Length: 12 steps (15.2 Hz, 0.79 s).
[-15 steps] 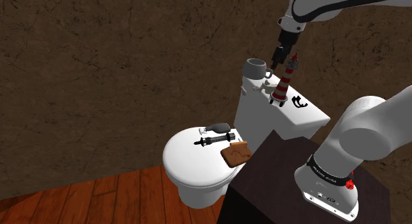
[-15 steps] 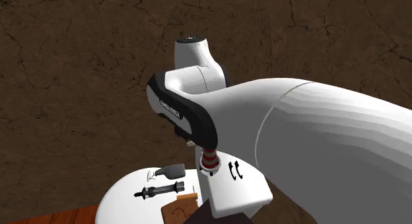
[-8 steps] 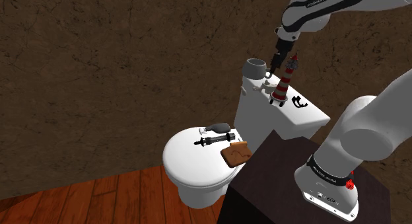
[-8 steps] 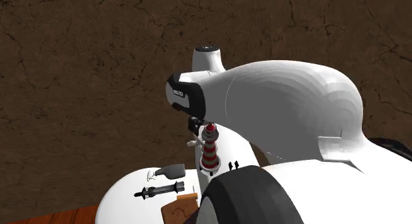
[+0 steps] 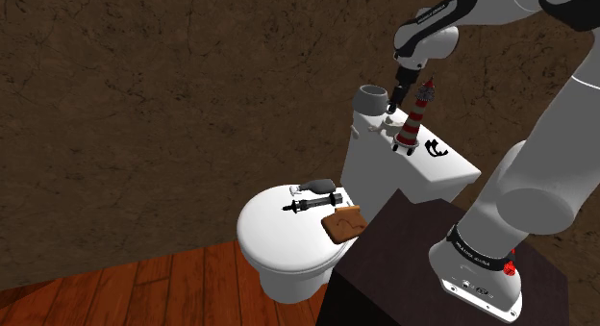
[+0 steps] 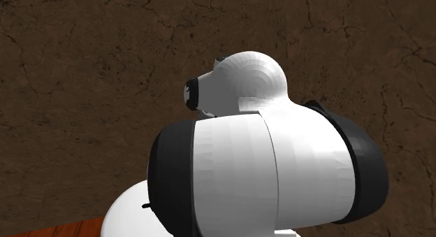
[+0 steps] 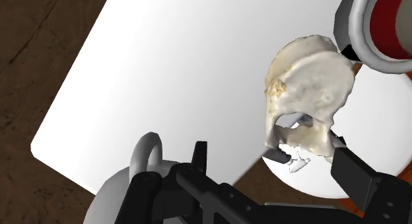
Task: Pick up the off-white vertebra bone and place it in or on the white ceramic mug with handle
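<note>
Gripper [image 5: 392, 104] lower than a second ago, shifted toward mug [image 5: 369, 94]. Fingers spread, gripping nothing. Vertebra [image 7: 310, 90] unmoved on toilet tank lid [image 7: 165, 77], beside striped lighthouse figure [image 5: 414, 122], below fingertips, unclasped. Arm [image 6: 265, 166] now blocks second exterior view.

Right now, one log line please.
black two-finger gripper: open | off-white vertebra bone: under gripper, not held | white handled mug: beside gripper | step: grasp pending
</note>
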Each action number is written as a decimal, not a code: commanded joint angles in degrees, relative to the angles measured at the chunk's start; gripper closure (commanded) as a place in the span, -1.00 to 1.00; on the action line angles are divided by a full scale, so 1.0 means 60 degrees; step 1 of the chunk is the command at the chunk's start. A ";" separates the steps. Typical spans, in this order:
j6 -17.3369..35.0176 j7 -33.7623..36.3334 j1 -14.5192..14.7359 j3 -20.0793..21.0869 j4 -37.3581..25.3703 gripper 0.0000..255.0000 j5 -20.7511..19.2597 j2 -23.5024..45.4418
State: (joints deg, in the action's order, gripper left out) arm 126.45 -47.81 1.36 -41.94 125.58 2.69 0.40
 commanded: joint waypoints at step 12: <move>0.0654 -0.0373 -0.0041 0.0013 0.0272 -1.00 0.0495 0.0531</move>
State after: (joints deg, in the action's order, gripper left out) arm 130.37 -50.05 1.11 -41.87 127.21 5.66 3.58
